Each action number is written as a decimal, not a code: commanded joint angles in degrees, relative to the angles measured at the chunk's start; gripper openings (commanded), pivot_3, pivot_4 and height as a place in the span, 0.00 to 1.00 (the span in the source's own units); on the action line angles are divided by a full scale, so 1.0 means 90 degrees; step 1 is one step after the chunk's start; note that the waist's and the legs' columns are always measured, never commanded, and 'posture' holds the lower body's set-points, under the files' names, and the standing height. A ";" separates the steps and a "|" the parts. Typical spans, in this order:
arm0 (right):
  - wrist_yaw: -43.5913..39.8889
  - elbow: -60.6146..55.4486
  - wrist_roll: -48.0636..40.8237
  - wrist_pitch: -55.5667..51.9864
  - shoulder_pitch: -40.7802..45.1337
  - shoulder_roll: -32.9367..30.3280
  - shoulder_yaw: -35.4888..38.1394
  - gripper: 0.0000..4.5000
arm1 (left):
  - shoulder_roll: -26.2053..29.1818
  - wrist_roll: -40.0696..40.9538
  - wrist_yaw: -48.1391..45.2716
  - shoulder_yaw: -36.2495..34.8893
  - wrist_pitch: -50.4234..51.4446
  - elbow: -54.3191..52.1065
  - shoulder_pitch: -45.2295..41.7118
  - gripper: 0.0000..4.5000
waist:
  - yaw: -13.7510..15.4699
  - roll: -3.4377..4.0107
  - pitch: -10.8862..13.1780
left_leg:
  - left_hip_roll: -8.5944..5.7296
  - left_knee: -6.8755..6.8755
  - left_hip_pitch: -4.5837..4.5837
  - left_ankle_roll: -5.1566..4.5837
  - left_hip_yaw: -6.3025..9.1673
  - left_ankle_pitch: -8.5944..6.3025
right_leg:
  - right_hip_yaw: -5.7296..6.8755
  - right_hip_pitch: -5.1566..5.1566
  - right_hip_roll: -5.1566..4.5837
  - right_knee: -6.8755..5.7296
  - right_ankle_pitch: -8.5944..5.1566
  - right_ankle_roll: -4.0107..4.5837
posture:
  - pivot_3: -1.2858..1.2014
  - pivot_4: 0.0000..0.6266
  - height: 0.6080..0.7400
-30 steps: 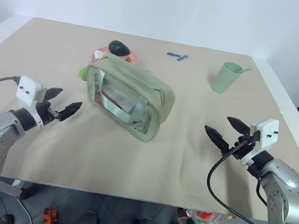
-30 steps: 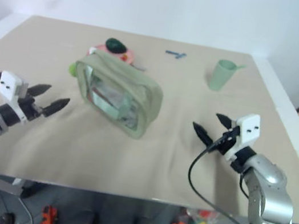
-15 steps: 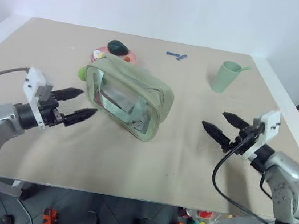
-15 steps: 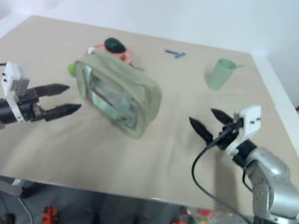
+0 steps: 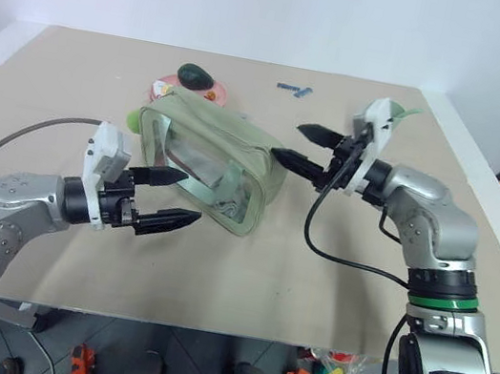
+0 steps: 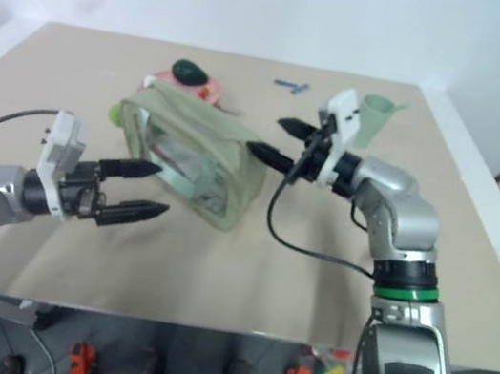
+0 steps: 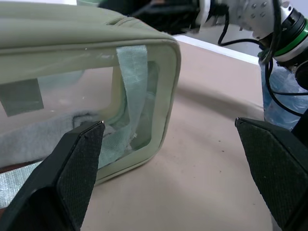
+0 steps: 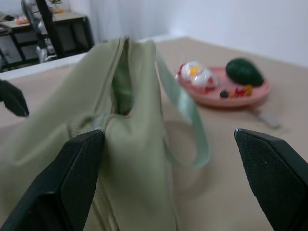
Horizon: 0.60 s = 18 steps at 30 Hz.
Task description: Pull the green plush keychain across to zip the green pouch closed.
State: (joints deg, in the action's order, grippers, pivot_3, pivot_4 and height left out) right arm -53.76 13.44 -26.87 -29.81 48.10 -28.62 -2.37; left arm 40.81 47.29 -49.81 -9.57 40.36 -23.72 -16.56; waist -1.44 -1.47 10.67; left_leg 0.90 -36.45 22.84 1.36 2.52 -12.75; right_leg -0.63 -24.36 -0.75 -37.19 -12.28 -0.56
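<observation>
The green pouch (image 5: 211, 163) is sitting left of centre in the head views, on the beige table (image 5: 310, 285), its clear front panel facing the lower left and its top seam gaping open in the right wrist view. A bright lime tuft, seemingly the green plush keychain (image 5: 135, 117), is peeking out at the pouch's upper-left end, mostly hidden behind it.

The left gripper (image 5: 175, 201) is hanging at the lower left of the frame, pointing level toward the right, its two black fingers spread wide and empty, just short of the pouch's front panel. The right gripper (image 5: 302, 148) is reaching in from the right, pointing level toward the left, jaws likewise wide apart and gripping nothing, its lower fingertip just beside the pouch's right end.

A second ago both grippers were sitting well apart from the pouch near the lower corners; since then each has swung inward, the right one also rising up the frame.

Behind the pouch a pink plate (image 5: 210, 93) is carrying a dark green lump (image 5: 192, 74), and a pale green cup (image 6: 376, 114) is standing behind the right gripper.
</observation>
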 commanded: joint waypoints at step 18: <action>-0.1080 0.0237 0.0110 -0.0055 0.0476 -0.0143 0.0061 0.01 | -0.0195 -0.0232 0.0262 0.0021 -0.0223 -0.0184 -0.0147 1.00 | 0.0008 0.0000 0.0000 | 0.0032 -0.0012 -0.0011 0.0003 -0.0012 0.0002 | -0.0014 0.0000 0.0042 -0.0001 0.0025 0.0007 | 0.52 0.24 1.00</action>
State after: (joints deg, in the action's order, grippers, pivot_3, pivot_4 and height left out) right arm -62.40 16.11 -25.99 -31.36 50.30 -28.77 -2.37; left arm 39.11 45.11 -47.66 -9.08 39.46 -24.40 -16.83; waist -1.37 -1.47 10.67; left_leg 1.19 -36.56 22.75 1.38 2.41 -12.73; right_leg -0.76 -24.36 -0.37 -37.20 -12.06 -0.49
